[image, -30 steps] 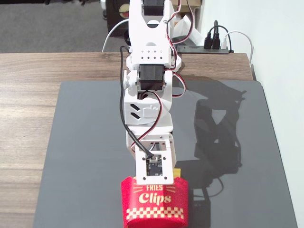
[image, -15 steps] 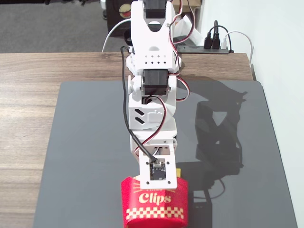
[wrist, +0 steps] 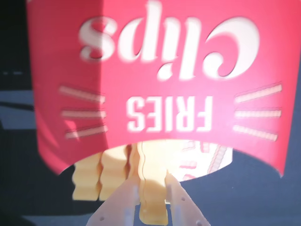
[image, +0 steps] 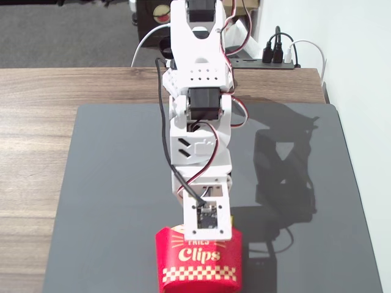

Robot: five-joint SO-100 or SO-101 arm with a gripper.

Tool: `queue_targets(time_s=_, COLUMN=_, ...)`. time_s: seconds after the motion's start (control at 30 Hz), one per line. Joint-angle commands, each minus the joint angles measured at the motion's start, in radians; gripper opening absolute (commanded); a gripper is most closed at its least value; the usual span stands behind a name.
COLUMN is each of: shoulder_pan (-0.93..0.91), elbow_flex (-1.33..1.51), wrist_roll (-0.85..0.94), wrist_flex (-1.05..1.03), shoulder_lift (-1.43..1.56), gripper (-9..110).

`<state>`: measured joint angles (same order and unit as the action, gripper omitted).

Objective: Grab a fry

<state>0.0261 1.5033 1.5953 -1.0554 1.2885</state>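
In the fixed view the arm's wrist hides the gripper and the red carton's (image: 199, 262) mouth near the mat's front edge, while the blurred wrist view crops the carton (wrist: 155, 80) and fry (wrist: 153, 197) ends.

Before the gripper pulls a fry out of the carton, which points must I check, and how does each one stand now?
1. Gripper at the carton's mouth: ok, it sits at the opening of the carton.
2. A fry between the fingers: ok, one wavy yellow fry lies between the two fingers.
3. Fingers closed firmly on the fry: cannot tell, they flank it closely and appear to touch its sides, but how firm the grip is stays unclear in the blurred wrist view.
4. Neighbouring fries free of the fingers: ok, they lie to the left in the wrist view.
5. Carton upright: ok, it stands on the mat in the fixed view.
6. Arm's cable clear of the carton: ok.
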Motion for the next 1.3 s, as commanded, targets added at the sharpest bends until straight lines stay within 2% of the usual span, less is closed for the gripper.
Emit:
queue_targets(time_s=0.0, shoulder_pan=0.008, elbow_flex=0.077, wrist_roll=0.000, wrist_flex=0.000, shoulder_lift=0.138, gripper=1)
queue_targets(time_s=0.33, shoulder_pan=-0.002, elbow_flex=0.506, wrist_roll=0.014, wrist_flex=0.054, shoulder_lift=0.514, gripper=1)
queue_targets(time_s=0.67, shoulder_pan=-0.043, elbow_flex=0.834, wrist_roll=0.025, wrist_flex=0.012, shoulder_lift=0.882, gripper=1)
queue_targets(time_s=0.97, shoulder_pan=-0.104, elbow_flex=0.861, wrist_roll=0.029, wrist_flex=-0.187, shoulder_lift=1.137, gripper=1)
queue_targets(time_s=1.27, shoulder_pan=-0.179, elbow_flex=0.834, wrist_roll=0.058, wrist_flex=-0.258, shoulder_lift=1.232, gripper=1)
